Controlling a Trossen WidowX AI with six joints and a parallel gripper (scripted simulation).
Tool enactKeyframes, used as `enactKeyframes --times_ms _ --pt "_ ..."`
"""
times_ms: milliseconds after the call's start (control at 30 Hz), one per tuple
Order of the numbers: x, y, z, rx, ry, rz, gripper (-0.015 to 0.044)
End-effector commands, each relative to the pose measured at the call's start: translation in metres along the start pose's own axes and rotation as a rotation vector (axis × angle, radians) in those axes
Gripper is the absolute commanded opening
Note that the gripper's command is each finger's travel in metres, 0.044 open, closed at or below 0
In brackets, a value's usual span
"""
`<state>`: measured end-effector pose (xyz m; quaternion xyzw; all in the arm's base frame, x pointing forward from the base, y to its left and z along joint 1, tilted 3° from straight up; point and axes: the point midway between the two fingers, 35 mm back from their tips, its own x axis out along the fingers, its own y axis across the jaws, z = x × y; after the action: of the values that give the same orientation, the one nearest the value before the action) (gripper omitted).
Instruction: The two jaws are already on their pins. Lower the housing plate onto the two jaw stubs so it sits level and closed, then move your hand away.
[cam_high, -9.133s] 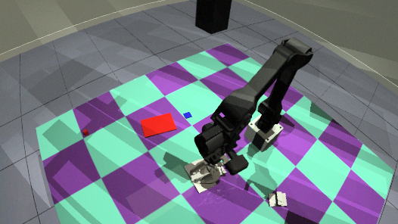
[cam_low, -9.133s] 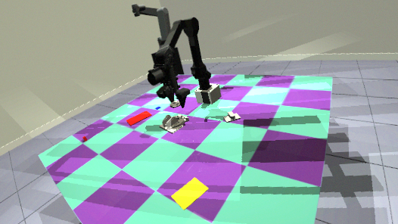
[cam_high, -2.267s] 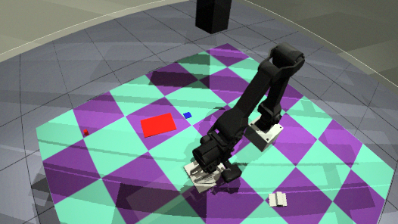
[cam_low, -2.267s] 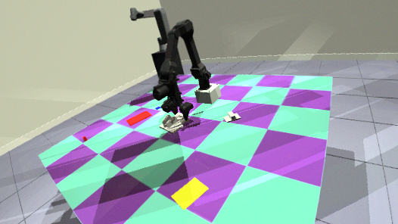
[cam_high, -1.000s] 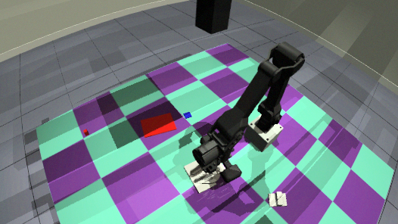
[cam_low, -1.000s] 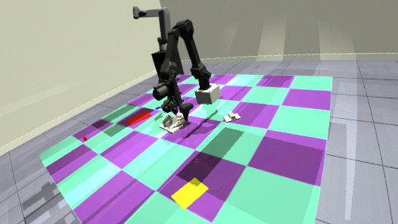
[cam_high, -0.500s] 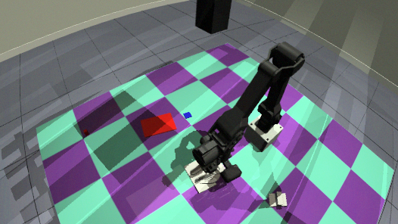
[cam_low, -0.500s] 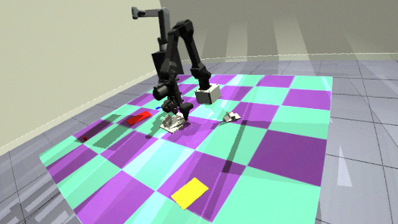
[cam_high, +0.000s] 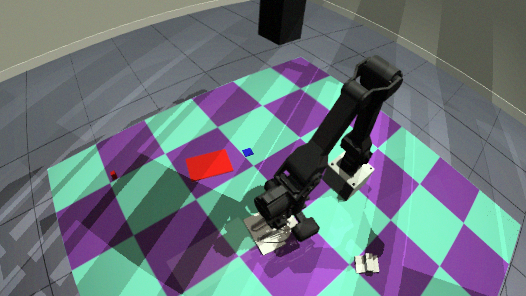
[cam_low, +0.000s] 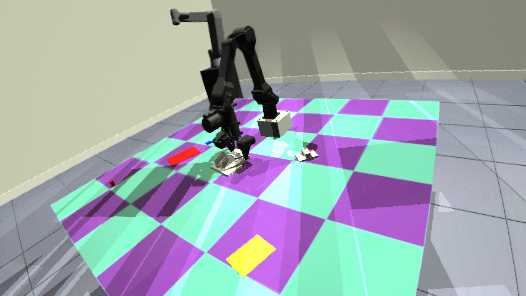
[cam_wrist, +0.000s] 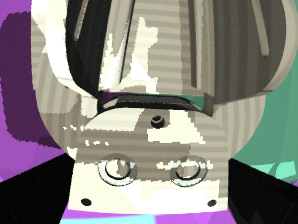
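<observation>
The pale housing plate (cam_wrist: 150, 196) lies across the lower middle of the wrist view, between the two black fingers. It shows two ringed round openings with light round ends inside, a small dark hole between them and two dark corner holes. My gripper (cam_wrist: 149, 162) (cam_high: 287, 231) (cam_low: 235, 152) is shut on the plate by its sides. Behind it, the pale assembly (cam_wrist: 55, 120) (cam_high: 266, 246) (cam_low: 226, 171) with its curved jaws and long ribs lies low on the mat. The jaw stubs under the plate are mostly hidden, and I cannot tell whether the plate is fully seated.
A small white stepped block (cam_high: 367, 264) (cam_low: 306, 155) stands apart from the assembly, near the arm's pale base (cam_high: 348, 179) (cam_low: 274, 125). A red rectangle (cam_high: 209, 164) (cam_low: 183, 156), a blue square (cam_high: 248, 152), a tiny red block (cam_high: 114, 175) (cam_low: 112, 183) and a yellow rectangle (cam_low: 251, 255) lie on the checkered mat.
</observation>
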<state>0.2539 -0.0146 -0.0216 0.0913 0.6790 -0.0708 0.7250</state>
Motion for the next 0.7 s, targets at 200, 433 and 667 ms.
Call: enactKeyframes --times_ms 200,433,667 --pt "0.0005 0.0004 -0.0002 0.004 -0.001 0.002 0.0351" --pt "0.0000 0.0000 0.0000 0.000 0.000 0.000 0.0430" --pt "0.0000 0.0000 0.0000 0.000 0.000 0.000 0.0440"
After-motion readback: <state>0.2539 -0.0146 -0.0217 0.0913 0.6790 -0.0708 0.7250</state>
